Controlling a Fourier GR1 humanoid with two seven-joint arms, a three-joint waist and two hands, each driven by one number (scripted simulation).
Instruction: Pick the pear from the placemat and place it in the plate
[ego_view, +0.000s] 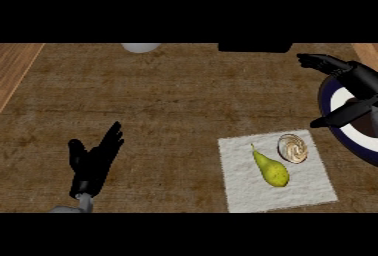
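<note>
A yellow-green pear (270, 170) lies on a white placemat (247, 192) at the lower right, stem pointing up-left. The plate (334, 102), white with a dark blue rim, sits at the right edge, partly cut off. My right hand (347, 75) hovers over the plate's upper left, well above and right of the pear; its fingers are spread and the thumb (336, 119) points down-left, holding nothing. My left hand (94, 159) rests open at the lower left, fingers up, far from the pear.
A round beige swirled object (294, 148) lies on the placemat just right of the pear's stem. A white round thing (140, 47) and a dark object (255, 47) show at the counter's far edge. A wooden strip (15, 70) runs along the left.
</note>
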